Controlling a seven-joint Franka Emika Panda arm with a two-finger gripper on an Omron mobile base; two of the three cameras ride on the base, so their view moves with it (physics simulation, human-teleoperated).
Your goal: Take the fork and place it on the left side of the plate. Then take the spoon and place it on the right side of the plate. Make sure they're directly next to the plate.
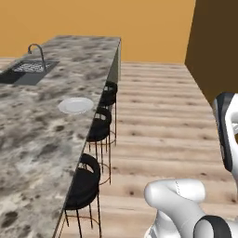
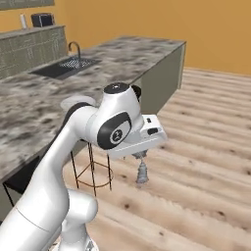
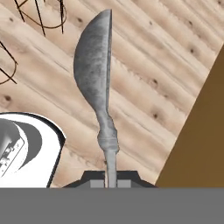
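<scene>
Over the wooden floor [image 3: 175, 65], the claw [image 3: 111, 181] is clamped on the spoon [image 3: 94, 70] handle.

Spoon [image 3: 94, 74] looks like dull brushed metal, tabletop [image 1: 32, 135] is speckled polished stone, floor [image 1: 158, 116] knotty pale wood.

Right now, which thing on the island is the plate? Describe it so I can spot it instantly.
Find the long marble island counter with the sink at its far end. Partway along it from the sink, near the edge above the black stools, sits the plate: a small, round, plain white disc, pale against the mottled grey stone.
</scene>
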